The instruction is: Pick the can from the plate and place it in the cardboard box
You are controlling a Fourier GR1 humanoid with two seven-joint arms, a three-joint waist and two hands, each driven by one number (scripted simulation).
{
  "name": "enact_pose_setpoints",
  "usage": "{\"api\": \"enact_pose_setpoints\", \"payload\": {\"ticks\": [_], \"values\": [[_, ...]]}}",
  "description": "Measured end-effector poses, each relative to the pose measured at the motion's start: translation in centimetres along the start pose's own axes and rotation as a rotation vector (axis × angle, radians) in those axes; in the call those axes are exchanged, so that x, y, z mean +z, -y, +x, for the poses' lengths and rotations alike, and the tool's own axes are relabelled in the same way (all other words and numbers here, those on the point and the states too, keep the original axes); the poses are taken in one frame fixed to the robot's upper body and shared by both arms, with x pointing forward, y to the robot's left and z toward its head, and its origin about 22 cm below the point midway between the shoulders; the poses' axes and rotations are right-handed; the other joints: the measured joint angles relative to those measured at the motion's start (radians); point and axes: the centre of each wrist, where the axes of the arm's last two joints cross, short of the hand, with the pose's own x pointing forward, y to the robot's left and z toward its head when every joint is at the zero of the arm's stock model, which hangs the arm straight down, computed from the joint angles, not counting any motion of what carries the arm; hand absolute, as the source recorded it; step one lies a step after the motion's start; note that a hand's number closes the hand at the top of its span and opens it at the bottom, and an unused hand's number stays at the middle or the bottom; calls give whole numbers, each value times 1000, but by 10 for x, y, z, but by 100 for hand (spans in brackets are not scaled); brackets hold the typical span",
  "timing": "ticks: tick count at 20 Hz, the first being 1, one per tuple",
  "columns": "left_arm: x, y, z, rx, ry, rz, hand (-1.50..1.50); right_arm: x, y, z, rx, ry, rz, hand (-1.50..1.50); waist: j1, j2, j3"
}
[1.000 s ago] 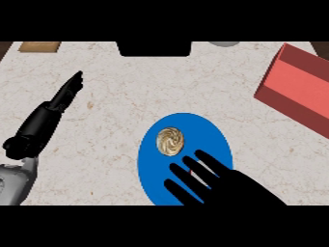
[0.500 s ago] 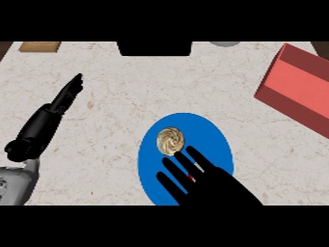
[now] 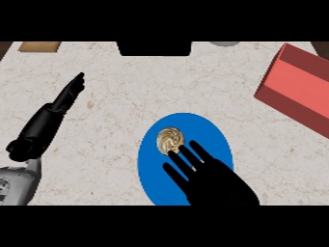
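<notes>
- The small round thing [image 3: 171, 140], seen from above, shows a pale gold top with a swirled, mottled pattern; its sides cannot be made out from this angle.
- The can stands on the round blue plate [image 3: 210, 132], in the plate's lower right part, mostly hidden under the right hand.
- The black right hand [image 3: 213, 181] comes in from the lower edge and lies over the lower half of the blue plate, its fingers straight and spread apart, pointing up and to the left.
- The tips of its longest fingers [image 3: 185, 153] reach the swirled round thing's lower right edge; whether they actually touch it cannot be told. Nothing is held in this hand.
- The red, box-shaped cardboard box [image 3: 306, 91] lies well apart from the right hand, up and to its right, tilted across the corner of the light speckled stone counter [image 3: 117, 106].
- The black left hand [image 3: 71, 91] rests far to the left of the right hand, fingers straight and together, pointing up, holding nothing, on its grey forearm [image 3: 10, 183].
</notes>
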Motion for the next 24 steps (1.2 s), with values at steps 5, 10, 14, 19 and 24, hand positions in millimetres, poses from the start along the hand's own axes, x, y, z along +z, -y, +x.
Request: {"api": "enact_pose_setpoints", "payload": {"ticks": [5, 10, 14, 19, 24], "values": [[-1, -3, -1, 1, 2, -2, 0, -11, -6, 0, -19, 20, 16, -150, 0, 0, 0], [0, -5, -4, -6, 1, -3, 0, -21, -15, -6, -11, 5, 34, -150, 1, 0, 0], [-3, -1, -1, -8, 3, -10, 0, -30, -21, -8, 5, -28, 31, -150, 0, 0, 0], [-2, -5, 0, -2, 3, -10, 0, -43, -42, -21, -1, -41, 46, -150, 1, 0, 0], [3, -3, 2, 2, 2, -3, 0, -47, -53, -25, 3, -3, 51, 150, 1, -1, 0]]}}
